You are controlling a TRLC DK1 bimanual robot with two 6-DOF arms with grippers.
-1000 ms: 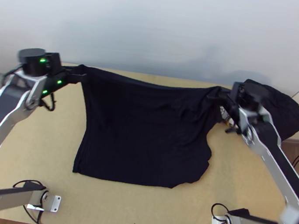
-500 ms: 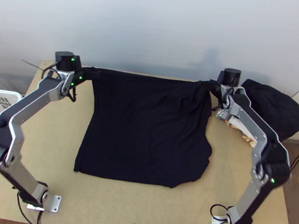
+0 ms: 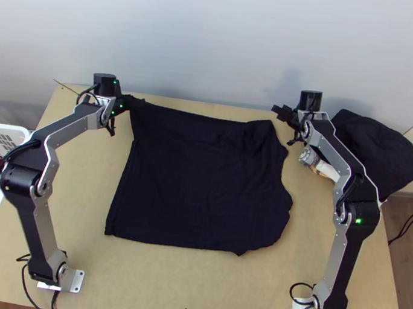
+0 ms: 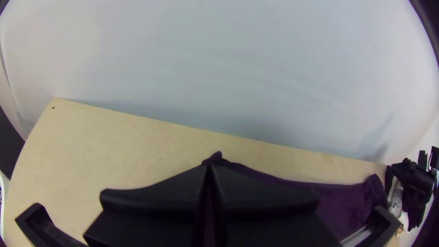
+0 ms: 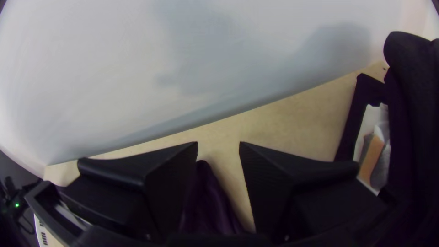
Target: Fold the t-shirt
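T-shirt [image 3: 202, 184] — long axis left to right

The left arm [image 3: 45, 228], based at seven o'clock, and the right arm [image 3: 333, 262], at five, have silver-grey metal links, bulky black joints [image 3: 20, 182], black wrist cylinders [image 3: 104, 83], small green lights [image 3: 358, 221], black cables [image 3: 292, 290] and silvery base plates [image 3: 76, 281].

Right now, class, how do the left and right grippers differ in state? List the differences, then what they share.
The left gripper is shut on the t-shirt at its far left; the right gripper is open, holding nothing.
The left gripper's fingertips are together, while the right gripper's stand apart.
Both have wide black fingers.
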